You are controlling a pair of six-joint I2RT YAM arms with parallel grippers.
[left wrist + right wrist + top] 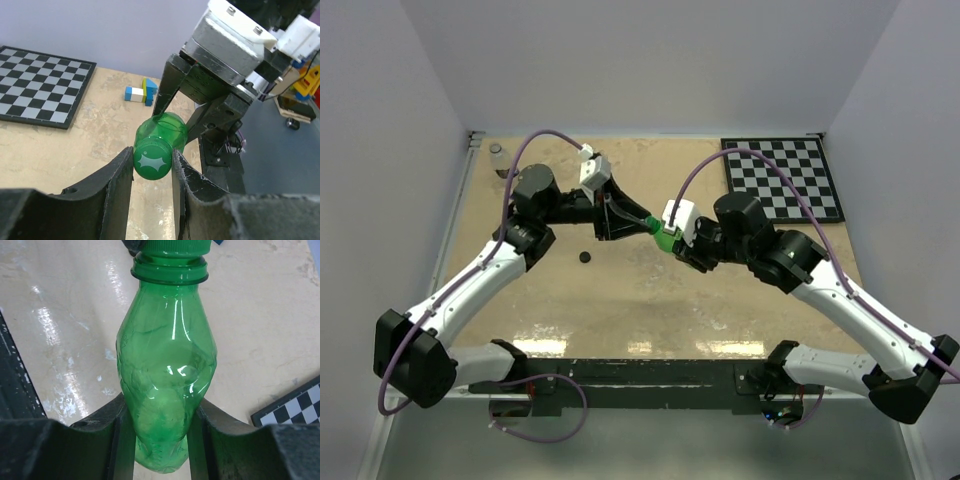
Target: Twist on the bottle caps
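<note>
The green bottle (665, 238) is held above the table between both arms. My right gripper (160, 440) is shut on its lower body (167, 375). The green cap (152, 159) sits on the bottle's neck, and my left gripper (152, 165) is shut on it, one finger on each side. The cap also shows at the top edge of the right wrist view (172, 246). The black cap (585, 257) lies on the table below the left arm. The clear bottle (497, 158) stands uncapped at the far left corner.
A checkerboard (785, 178) lies at the back right, and shows in the left wrist view (35, 85). Small toy bricks (141, 92) lie on the table beyond the green bottle. The table's left rail runs beside the clear bottle.
</note>
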